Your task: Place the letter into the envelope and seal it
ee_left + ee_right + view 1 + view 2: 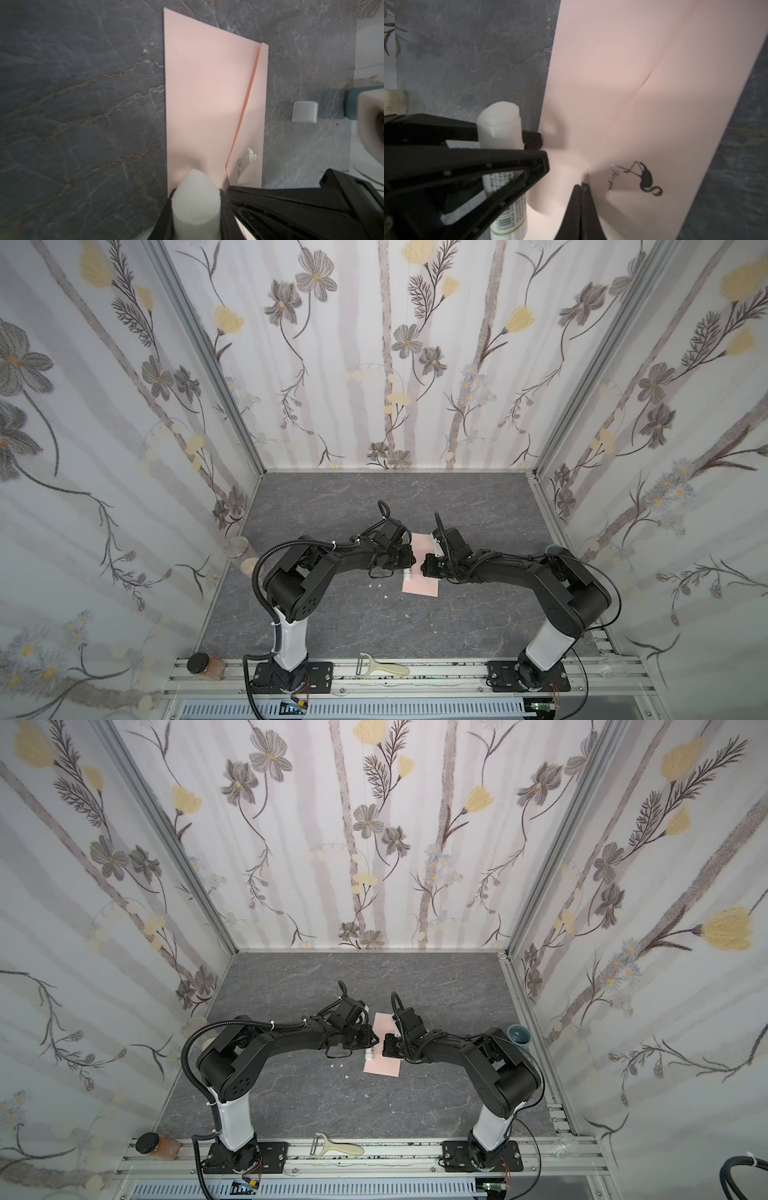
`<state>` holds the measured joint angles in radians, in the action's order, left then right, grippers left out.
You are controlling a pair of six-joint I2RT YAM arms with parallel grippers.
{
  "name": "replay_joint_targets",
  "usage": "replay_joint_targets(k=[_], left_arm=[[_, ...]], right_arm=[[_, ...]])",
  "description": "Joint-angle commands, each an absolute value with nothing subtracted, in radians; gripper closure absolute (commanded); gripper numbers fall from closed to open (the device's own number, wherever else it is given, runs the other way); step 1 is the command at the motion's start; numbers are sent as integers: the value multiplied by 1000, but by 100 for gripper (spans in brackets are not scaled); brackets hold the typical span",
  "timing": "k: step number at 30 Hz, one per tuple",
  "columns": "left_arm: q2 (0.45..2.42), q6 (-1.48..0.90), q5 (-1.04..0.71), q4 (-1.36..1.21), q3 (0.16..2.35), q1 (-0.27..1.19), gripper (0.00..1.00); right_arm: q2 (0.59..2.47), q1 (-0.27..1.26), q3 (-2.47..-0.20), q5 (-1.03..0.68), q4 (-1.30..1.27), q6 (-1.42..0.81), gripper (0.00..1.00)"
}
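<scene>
The pale pink envelope (419,588) (382,1068) lies flat on the grey table between both arms, with its triangular flap folded down (207,93). A black flamingo print (645,178) sits near the flap's tip. My left gripper (196,207) (405,572) is shut on a white glue stick (195,199) (500,124), whose bare tip hangs just over the envelope's edge. My right gripper (582,185) (424,568) is shut, and its tips press on the envelope near the flap's point, where the paper puckers. The letter is hidden.
A clear cap (305,111) lies on the table beside a teal cup (519,1034). A peeler (382,668) and a spice jar (203,666) rest on the front rail. A glass (237,547) stands by the left wall. White crumbs (376,585) lie left of the envelope.
</scene>
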<state>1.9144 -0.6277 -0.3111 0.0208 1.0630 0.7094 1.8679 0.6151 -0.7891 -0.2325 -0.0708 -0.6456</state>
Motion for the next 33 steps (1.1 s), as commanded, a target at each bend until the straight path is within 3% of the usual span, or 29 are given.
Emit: replay_joint_targets(k=[1,6,21,33], left_arm=[[1923,-629,-301,199,1040,714,100],[1910,-628,-288,199,1024,714,100],[1913,-618,-274,199,1041,717,100],[1898,-616,-264,204,1046,717,100]], right_arm=[[1825,612,-779,-196,-51,-653,100],[1751,608,-722,-194,-59,-671,100],[1881,606,-779,-191,-131,-702,100],[1806,543,-732,-196,-120,-686,100]])
